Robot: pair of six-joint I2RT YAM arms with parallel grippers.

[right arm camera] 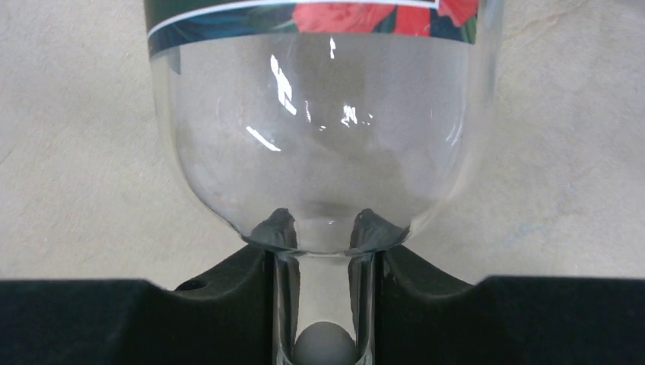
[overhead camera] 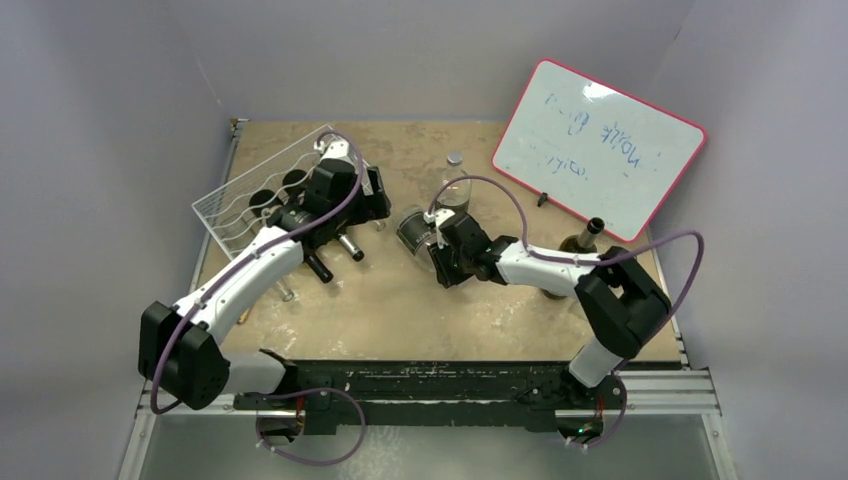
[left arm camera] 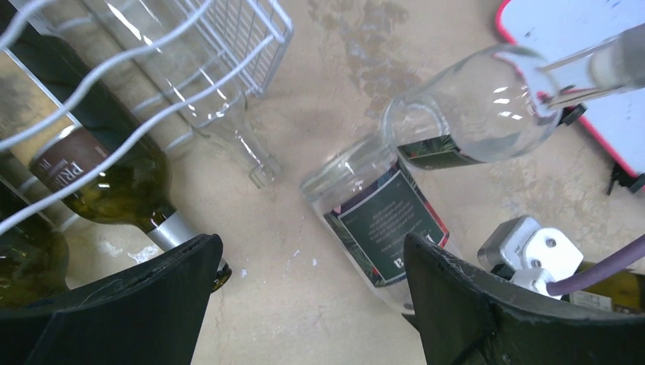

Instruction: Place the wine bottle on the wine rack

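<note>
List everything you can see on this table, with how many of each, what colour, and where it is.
wine rack: one, white wire, far left of table
racked bottles: at least two dark green, one clear, lying in the rack
held bottle: one, clear, floral label, table centre
loose bottle: one, clear, just beyond the held one
green bottle: one, right side, partly behind the right arm
whiteboard: one, white, red frame, far right
table: one, tan
left gripper: open, beside the rack
right gripper: shut on the held bottle's neck
</note>
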